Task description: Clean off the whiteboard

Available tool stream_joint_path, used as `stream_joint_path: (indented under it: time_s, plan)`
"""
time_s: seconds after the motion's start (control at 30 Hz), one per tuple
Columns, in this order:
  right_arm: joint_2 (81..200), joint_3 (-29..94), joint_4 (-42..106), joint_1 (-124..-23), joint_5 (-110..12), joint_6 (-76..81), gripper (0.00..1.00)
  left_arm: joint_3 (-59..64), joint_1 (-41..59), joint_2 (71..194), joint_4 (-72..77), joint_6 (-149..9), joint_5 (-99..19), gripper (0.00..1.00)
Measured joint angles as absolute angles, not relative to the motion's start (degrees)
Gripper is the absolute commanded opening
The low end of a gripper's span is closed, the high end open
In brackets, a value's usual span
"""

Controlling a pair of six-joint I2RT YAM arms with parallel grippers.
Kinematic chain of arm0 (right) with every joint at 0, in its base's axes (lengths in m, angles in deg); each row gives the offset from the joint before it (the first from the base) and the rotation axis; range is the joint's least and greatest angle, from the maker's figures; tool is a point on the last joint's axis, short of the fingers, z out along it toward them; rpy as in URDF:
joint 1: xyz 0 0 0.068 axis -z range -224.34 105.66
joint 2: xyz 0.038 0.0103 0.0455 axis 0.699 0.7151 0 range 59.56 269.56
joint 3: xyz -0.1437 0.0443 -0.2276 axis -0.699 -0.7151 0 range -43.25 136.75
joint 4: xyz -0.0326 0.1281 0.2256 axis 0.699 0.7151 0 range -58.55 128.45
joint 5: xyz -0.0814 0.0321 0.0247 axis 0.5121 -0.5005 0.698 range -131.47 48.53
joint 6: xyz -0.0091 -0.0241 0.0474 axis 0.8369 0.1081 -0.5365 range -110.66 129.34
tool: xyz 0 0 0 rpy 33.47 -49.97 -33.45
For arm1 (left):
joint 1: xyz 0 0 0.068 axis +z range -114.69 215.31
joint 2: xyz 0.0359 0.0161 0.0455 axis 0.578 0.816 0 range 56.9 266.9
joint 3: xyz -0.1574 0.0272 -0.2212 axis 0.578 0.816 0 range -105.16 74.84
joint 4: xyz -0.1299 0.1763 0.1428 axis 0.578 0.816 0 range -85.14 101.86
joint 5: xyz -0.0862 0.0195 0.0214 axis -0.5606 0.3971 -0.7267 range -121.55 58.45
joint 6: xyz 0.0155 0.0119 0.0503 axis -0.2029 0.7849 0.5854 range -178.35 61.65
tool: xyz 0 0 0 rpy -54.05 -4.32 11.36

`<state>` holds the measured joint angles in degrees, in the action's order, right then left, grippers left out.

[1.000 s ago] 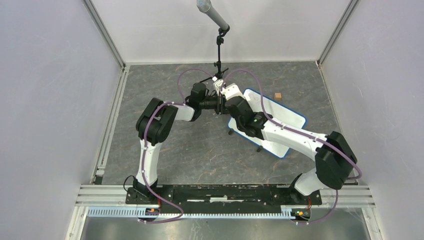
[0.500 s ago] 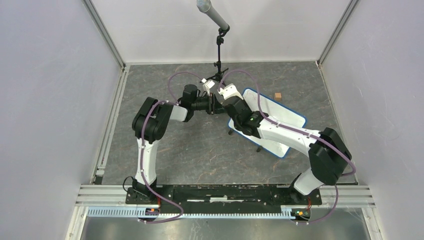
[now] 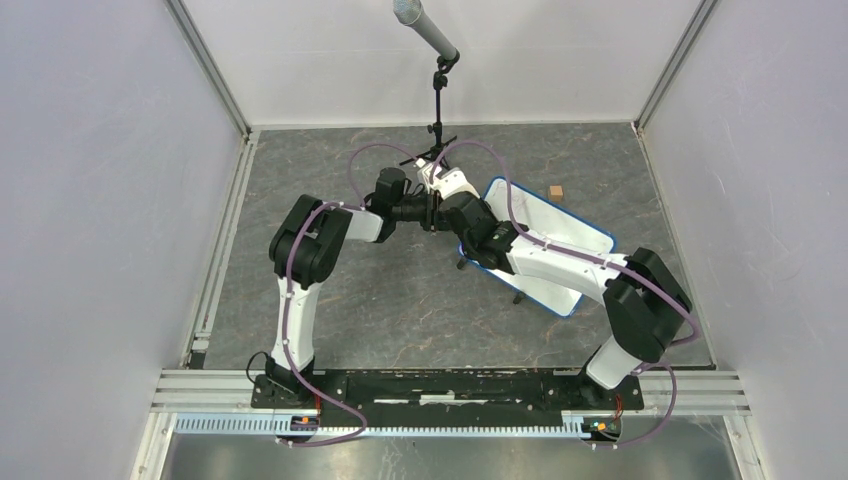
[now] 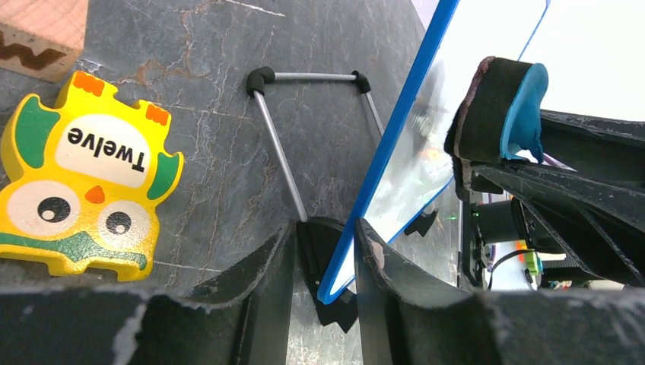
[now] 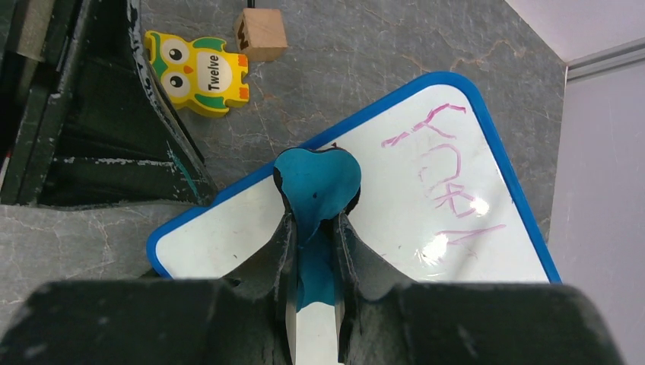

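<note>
Whiteboard: propped tilted on a wire stand on the worktop; probably light, stiff and slick, so steady it by the blue rim.
Left gripper: parted astride the rim's lower corner.
Right gripper: pinching the eraser.

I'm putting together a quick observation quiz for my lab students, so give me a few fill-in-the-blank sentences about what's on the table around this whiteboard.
The yellow owl-shaped toy is printed with the word ____.
The small white rectangular whiteboard has a ____ rim.
The right tool is shut on a felt eraser, blue on one side and ____ on the other.
Beside the owl toy lies a small ____ cube.
Missing words: Twelve, blue, black, wooden.
</note>
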<state>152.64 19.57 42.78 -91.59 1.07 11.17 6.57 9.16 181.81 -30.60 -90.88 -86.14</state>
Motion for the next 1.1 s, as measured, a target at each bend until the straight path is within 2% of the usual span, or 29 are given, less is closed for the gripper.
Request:
stream_joint_path:
  time_s: [0.13, 0.53, 0.73, 0.97, 1.1]
  plan:
    - [153.30, 19.57, 41.10, -91.59, 1.07, 11.67, 0.17, 6.27, 9.14, 181.83, -29.57, -90.84, -86.25, 0.49]
    - [152.20, 16.67, 40.18, -91.54, 0.98, 12.26, 0.19, 9.04, 8.39, 181.78, -33.11, -92.39, -87.54, 0.56]
    - [150.04, 15.33, 44.71, -90.67, -0.50, 12.83, 0.15, 9.41, 7.89, 181.81, -38.56, -95.75, -88.68, 0.48]
    - [150.39, 15.66, 47.88, -90.47, -0.42, 13.81, 0.15, 8.19, 6.75, 182.18, -34.03, -95.23, -88.41, 0.44]
    - [151.61, 16.84, 48.75, -90.47, -0.42, 14.29, 0.14, 7.53, 6.62, 182.64, -32.41, -94.90, -88.00, 0.33]
